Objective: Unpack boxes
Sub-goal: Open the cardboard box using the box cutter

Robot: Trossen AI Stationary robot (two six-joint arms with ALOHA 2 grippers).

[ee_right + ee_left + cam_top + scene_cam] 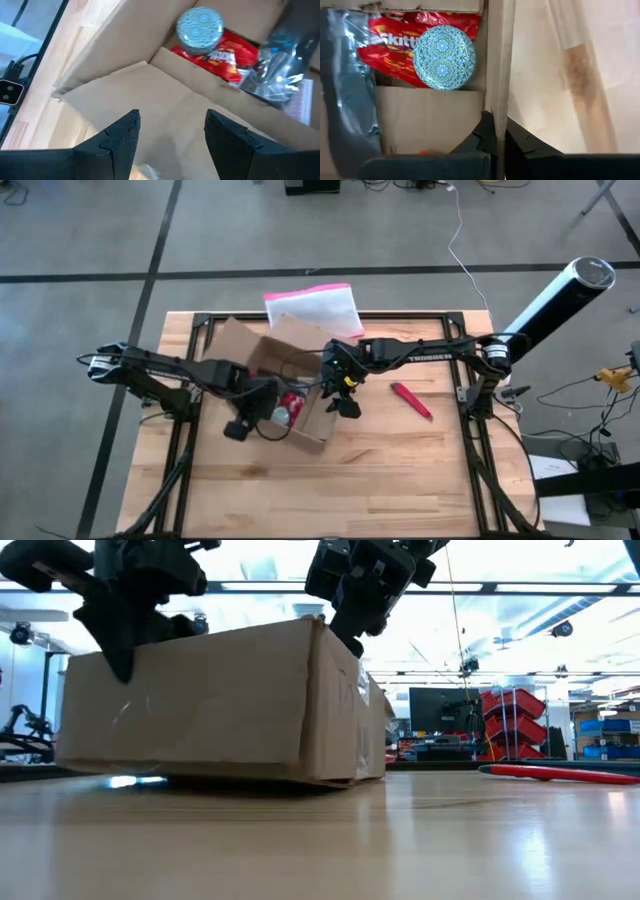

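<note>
Cardboard box [496, 60] wall in left end effector [495, 131]

"Skitt…" reads on the red candy bag [400, 45]; "TROSSEN" on the right arm [432, 357].

I see a brown cardboard box [268, 370] on my pale wood table [400, 470]. Inside lie a red Skittles bag [410, 35] with white lettering, a round tin [444, 58] patterned in teal and blue mandala motifs, and a clear bluish plastic bag [347, 85]. Beyond sits a pink-edged translucent pouch [315, 308]; a red tool [411, 400] lies nearby.
</note>
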